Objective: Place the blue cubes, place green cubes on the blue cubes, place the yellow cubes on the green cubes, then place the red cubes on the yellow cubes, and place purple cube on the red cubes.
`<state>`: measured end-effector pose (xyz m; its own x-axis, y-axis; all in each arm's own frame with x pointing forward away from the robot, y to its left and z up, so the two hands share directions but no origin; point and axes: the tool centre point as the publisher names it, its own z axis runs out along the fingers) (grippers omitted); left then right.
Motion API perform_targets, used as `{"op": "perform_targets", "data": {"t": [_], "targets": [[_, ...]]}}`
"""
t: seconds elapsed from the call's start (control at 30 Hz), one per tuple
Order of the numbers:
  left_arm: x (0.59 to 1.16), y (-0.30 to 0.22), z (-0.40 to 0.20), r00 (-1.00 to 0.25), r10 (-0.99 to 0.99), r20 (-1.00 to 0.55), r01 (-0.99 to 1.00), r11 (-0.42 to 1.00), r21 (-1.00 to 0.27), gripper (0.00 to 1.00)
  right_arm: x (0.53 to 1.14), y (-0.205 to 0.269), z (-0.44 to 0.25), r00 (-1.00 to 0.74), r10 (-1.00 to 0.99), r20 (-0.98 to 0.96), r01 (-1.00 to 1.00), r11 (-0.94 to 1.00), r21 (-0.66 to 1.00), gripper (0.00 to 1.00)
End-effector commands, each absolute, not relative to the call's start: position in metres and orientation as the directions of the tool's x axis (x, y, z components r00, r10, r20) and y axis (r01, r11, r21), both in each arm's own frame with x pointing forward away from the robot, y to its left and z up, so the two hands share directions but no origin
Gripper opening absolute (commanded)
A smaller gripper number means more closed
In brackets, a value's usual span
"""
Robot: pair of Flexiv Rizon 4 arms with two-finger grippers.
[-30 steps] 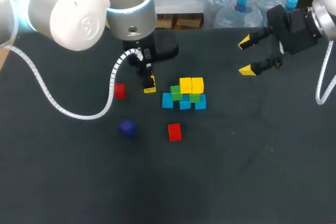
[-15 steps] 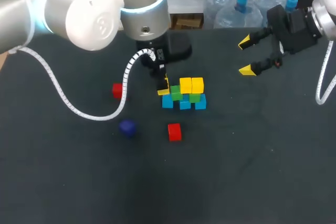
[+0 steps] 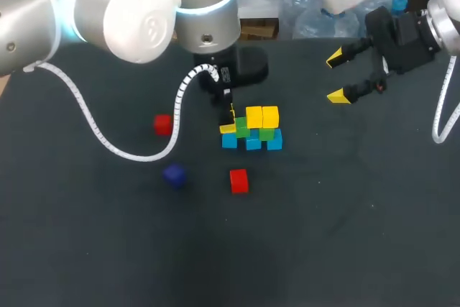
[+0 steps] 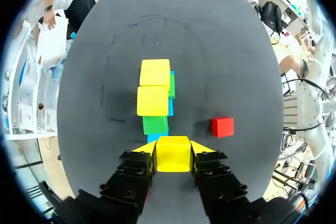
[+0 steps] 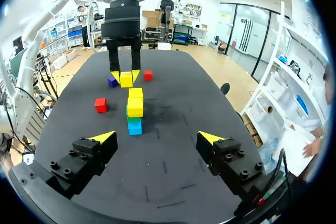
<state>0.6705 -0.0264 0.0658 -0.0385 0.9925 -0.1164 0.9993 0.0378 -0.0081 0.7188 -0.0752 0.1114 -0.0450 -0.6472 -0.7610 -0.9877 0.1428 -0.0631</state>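
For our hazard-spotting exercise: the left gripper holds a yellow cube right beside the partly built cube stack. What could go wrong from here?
1. The left gripper, shut on a yellow cube, sits close to the stacked yellow cubes; moving in, it could knock them out of place.
2. The green cube nearest it offers only a small top; released off-centre, the held cube might tip off.
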Motion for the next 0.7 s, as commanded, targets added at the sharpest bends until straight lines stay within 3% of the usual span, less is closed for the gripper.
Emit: {"op": "perform_targets", "data": {"t": [0.03, 0.7], "targets": [[0.6798, -0.0298, 0.062, -0.035, 0.992, -0.118, 0.999, 0.032, -0.023, 0.0, 0.7188, -0.0751, 0.1111, -0.044, -0.646, -0.762, -0.988, 0.143, -0.064, 1.0], [0.6772, -0.0364, 0.0667, -0.021, 0.994, -0.112, 1.0, 0.019, -0.018, 0.0, 0.7188, -0.0751, 0.1111, -0.044, -0.646, -0.762, -0.988, 0.143, -0.064, 1.0]]}}
